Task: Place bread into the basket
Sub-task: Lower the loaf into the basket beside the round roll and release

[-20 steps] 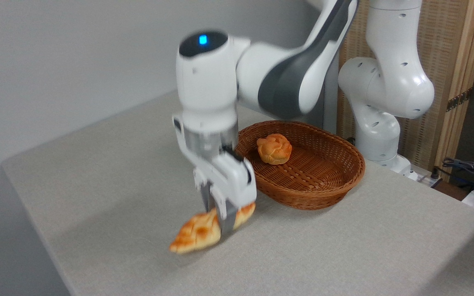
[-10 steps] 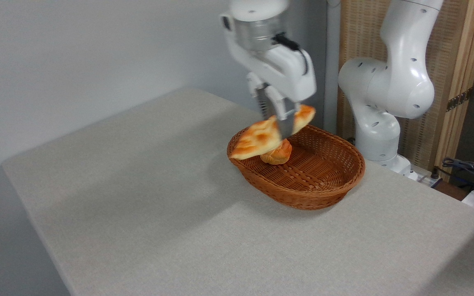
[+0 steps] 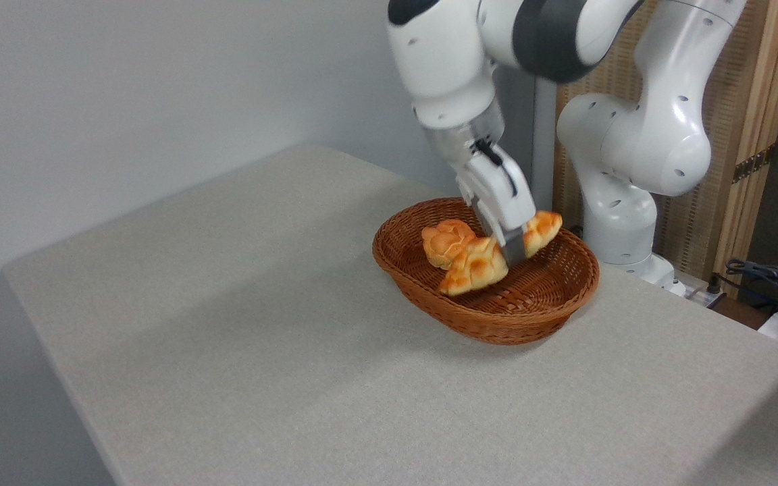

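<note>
From the fixed camera: gripper point(image 3: 512, 255) tilted down over the basket point(image 3: 551, 312), fingers closed on the middle of the bread point(image 3: 480, 266), holding it firmly as far as visible. Bread slanted, lower pointed end down inside the basket and close to the woven floor, upper end point(image 3: 543, 228) raised toward the far rim; not possible to tell whether the low tip already touches the weave. Small round bun point(image 3: 444, 241) also inside the basket, just beside the loaf on the left, perhaps touching it. Basket standing on the grey table point(image 3: 227, 324), near the far right edge, with the arm base point(image 3: 622, 223) behind it. Regarding progress: loaf carried to the right place and mostly lowered within the rim, so the transport part seems nearly finished. Remaining, by judgement: to lower a little more, to open the fingers, then to lift away without dragging the loaf out or pushing the bun.
</note>
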Motion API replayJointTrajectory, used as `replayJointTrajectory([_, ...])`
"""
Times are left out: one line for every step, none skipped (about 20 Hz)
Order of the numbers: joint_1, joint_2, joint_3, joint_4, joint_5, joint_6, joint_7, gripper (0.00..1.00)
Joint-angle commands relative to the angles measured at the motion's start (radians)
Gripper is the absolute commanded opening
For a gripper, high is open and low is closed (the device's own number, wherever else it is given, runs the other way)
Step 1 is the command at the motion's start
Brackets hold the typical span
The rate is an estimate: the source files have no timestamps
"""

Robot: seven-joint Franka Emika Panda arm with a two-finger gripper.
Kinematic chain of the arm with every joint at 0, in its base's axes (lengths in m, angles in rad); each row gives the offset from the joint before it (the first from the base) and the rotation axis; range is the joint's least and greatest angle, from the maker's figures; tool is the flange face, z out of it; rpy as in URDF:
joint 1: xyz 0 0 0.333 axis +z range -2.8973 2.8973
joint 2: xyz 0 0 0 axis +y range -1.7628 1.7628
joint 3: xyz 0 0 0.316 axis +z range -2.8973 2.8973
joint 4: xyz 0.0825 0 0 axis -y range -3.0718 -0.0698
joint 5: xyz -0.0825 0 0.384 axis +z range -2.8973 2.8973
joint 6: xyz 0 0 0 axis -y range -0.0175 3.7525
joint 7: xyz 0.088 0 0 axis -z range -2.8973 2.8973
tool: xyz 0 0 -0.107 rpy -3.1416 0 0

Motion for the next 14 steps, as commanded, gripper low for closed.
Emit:
replayJointTrajectory([-0.017,0.022,0.001,-0.018,0.033,0.042,0.013,1.0])
replayJointTrajectory([-0.017,0.022,0.003,-0.018,0.033,0.041,0.013,1.0])
replayJointTrajectory([-0.017,0.023,0.003,-0.018,0.033,0.041,0.009,1.0])
replayJointTrajectory([-0.015,0.023,0.003,-0.018,0.033,0.039,0.007,1.0])
replayJointTrajectory([-0.015,0.023,0.001,-0.016,0.031,0.036,0.006,1.0])
replayJointTrajectory([-0.015,0.023,0.003,-0.015,0.031,0.035,0.006,1.0])
replayJointTrajectory([-0.015,0.023,0.003,-0.013,0.028,0.035,0.004,1.0])
replayJointTrajectory([-0.014,0.023,0.003,-0.012,0.027,0.035,0.004,1.0])
replayJointTrajectory([-0.011,0.022,0.001,-0.009,0.022,0.035,0.004,1.0])
replayJointTrajectory([-0.009,0.022,0.001,0.002,0.017,0.035,0.002,1.0])
replayJointTrajectory([-0.006,0.022,0.001,0.02,0.017,0.032,0.001,1.0])
replayJointTrajectory([-0.005,0.023,0.0,0.033,0.016,0.03,0.001,1.0])
replayJointTrajectory([-0.005,0.04,0.0,0.08,0.01,0.016,-0.013,1.0])
replayJointTrajectory([-0.005,0.055,0.0,0.112,-0.002,0.003,-0.027,1.0])
